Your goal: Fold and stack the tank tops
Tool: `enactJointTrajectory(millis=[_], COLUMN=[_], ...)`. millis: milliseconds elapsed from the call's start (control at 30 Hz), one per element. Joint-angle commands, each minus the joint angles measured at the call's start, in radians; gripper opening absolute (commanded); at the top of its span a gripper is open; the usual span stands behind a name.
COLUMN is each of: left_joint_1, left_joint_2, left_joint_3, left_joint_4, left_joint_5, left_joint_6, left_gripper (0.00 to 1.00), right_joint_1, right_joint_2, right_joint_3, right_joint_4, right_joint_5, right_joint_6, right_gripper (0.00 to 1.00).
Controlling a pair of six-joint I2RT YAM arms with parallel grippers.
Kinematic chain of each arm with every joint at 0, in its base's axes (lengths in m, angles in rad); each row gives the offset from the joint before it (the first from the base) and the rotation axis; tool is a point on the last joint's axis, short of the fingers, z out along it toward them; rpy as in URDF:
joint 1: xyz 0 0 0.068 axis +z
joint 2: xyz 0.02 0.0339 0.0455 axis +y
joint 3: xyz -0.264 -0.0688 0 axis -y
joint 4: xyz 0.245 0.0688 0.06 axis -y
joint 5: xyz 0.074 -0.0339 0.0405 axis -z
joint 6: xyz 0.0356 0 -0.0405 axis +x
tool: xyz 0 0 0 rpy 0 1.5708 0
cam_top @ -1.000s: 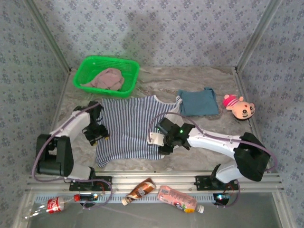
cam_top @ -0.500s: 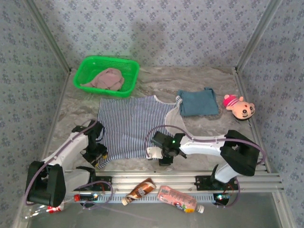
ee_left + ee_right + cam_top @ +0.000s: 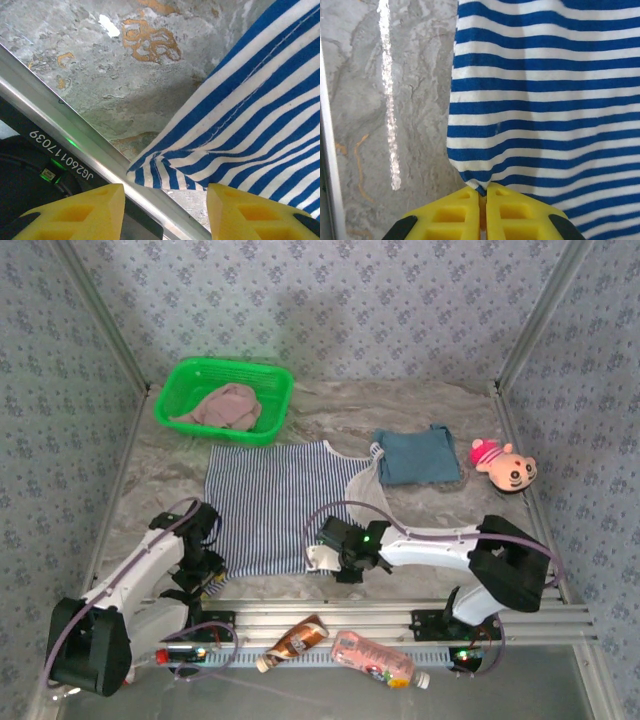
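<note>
The navy-and-white striped tank top [image 3: 265, 505] lies flat in the middle of the table. My right gripper [image 3: 322, 558] is at its near right corner. In the right wrist view the yellow fingers [image 3: 455, 215] are shut on that corner of the striped top [image 3: 545, 100]. My left gripper [image 3: 205, 575] is at the near left corner. Its jaws [image 3: 165, 210] stand open just short of the striped hem corner [image 3: 165, 172], not touching it. The teal tank top [image 3: 417, 456] lies folded at the back right. The pink tank top [image 3: 225, 405] is bunched in the basket.
A green basket [image 3: 190, 380] stands at the back left and a pink plush toy [image 3: 503, 466] at the right edge. An aluminium rail [image 3: 75, 132] runs along the near table edge just under the left gripper. Bottles [image 3: 372, 660] lie in front of the rail.
Both grippers came down to the striped top's near corners. The right gripper closed on its corner. The left gripper slid from the top's left side to the near left corner.
</note>
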Motion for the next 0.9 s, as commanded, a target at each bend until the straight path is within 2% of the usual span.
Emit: enactJointTrajectory(millis=[0, 133, 467, 600, 733, 867], left_joint_1=[-0.043, -0.057, -0.076, -0.076, -0.071, -0.057], left_joint_2=[0.005, 0.030, 0.099, 0.111, 0.086, 0.042], left_joint_3=[-0.046, -0.073, -0.087, -0.050, 0.043, 0.088], left_joint_4=[0.005, 0.059, 0.184, 0.156, 0.016, -0.061], left_joint_5=[0.006, -0.003, -0.003, -0.021, -0.089, -0.101], left_joint_6=[-0.078, -0.093, -0.081, -0.048, -0.006, 0.004], left_gripper=[0.47, 0.44, 0.20, 0.08, 0.06, 0.04], right_joint_1=[-0.009, -0.016, -0.024, -0.027, -0.029, -0.034], right_joint_2=[-0.026, -0.038, -0.038, -0.049, -0.095, -0.123], right_joint_3=[-0.014, -0.019, -0.023, -0.021, -0.023, -0.022], right_joint_4=[-0.059, -0.060, -0.049, -0.056, -0.054, -0.090], right_joint_5=[-0.020, -0.031, -0.037, -0.047, -0.098, -0.180], right_joint_6=[0.020, 0.024, 0.029, 0.040, 0.050, 0.046], right_gripper=[0.08, 0.07, 0.06, 0.06, 0.06, 0.06])
